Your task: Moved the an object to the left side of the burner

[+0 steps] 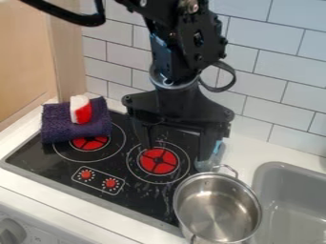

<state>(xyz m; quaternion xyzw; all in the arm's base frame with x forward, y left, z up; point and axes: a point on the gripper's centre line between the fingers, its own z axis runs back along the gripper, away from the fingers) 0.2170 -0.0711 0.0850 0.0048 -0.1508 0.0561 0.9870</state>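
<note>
No words or numbers can be read. On the black stovetop (38, 155), near its front edge, a white outline (81, 186) frames two red dials (111, 183), each ringed by small white marks.

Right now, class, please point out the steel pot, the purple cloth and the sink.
Steel pot (218, 212): camera view, on its inside bottom.
Purple cloth (58, 127): camera view, on its left part.
Sink (291, 214): camera view, on its inner floor.

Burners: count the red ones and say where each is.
2. The left burner is partly covered by the purple cloth; the right burner lies between the left one and the pot. The cloth or pot may hide others.
</note>
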